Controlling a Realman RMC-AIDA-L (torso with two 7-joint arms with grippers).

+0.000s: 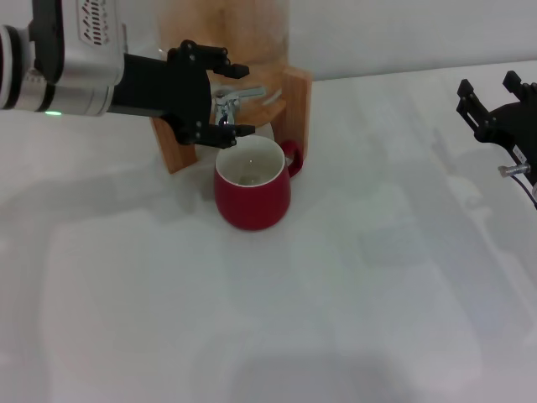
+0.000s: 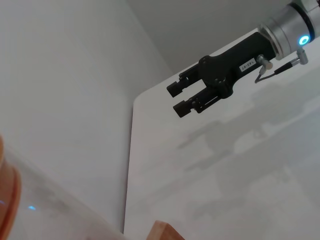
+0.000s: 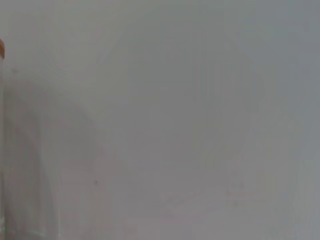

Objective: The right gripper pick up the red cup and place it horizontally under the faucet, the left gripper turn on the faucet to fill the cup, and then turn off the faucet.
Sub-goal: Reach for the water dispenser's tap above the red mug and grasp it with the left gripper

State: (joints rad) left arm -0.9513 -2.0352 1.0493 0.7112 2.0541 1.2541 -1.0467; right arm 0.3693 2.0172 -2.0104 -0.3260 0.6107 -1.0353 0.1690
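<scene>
The red cup (image 1: 252,191) stands upright on the white table, mouth up and handle to the right, directly below the faucet (image 1: 228,102). The chrome faucet sticks out of the clear body of the dispenser. My left gripper (image 1: 243,98) reaches in from the left, its black fingers spread above and below the faucet, straddling it and the lever. My right gripper (image 1: 491,105) is open and empty at the far right, well away from the cup. It also shows in the left wrist view (image 2: 180,100), fingers apart.
The clear dispenser body (image 2: 55,210) and a corner of its wooden stand (image 2: 165,232) fill the near part of the left wrist view. A white wall stands behind the table (image 1: 352,302). The right wrist view shows only a pale surface.
</scene>
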